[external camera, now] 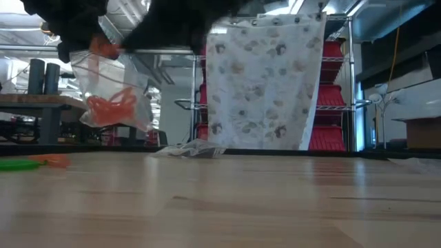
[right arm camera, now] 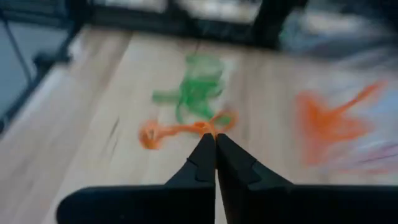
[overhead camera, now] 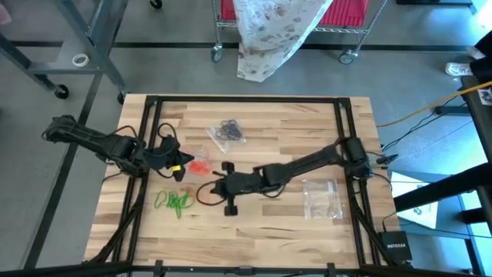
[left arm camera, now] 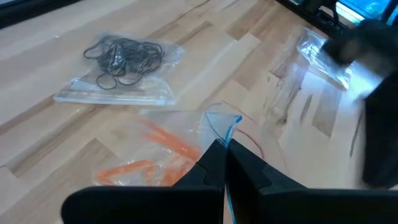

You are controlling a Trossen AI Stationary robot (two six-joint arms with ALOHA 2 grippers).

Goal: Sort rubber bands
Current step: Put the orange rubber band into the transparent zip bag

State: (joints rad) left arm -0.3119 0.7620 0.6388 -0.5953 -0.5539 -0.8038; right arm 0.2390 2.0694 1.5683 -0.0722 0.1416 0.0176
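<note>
My left gripper [overhead camera: 178,159] is at the table's left, shut on a clear bag [external camera: 114,103] that holds orange rubber bands and hangs above the wood. My right gripper [overhead camera: 204,189] reaches in from the right toward the table's middle. Its fingers [right arm camera: 216,138] are shut. A heap of green rubber bands [overhead camera: 175,201] lies on the table just beyond it. In the low view an orange piece [external camera: 52,160] rests on the wood beside the green bands [external camera: 17,164]. My left gripper pinches the clear bag's upper edge [left arm camera: 222,121] between its two fingertips. The bag hangs below the fingers, clear of the table, with the orange bands gathered in its bottom [external camera: 110,109]. My right gripper is above the table, slanting down from the table's right. Whether it holds an orange band, or whether any end of one there still lies on the table, I cannot tell in the blur.
A clear bag of black rubber bands [overhead camera: 227,132] lies at the far middle of the table. Another clear bag [overhead camera: 323,198] lies flat at the right. Black frame rails [overhead camera: 150,154] run along both sides. A cloth-draped cart [overhead camera: 269,31] stands beyond the far edge.
</note>
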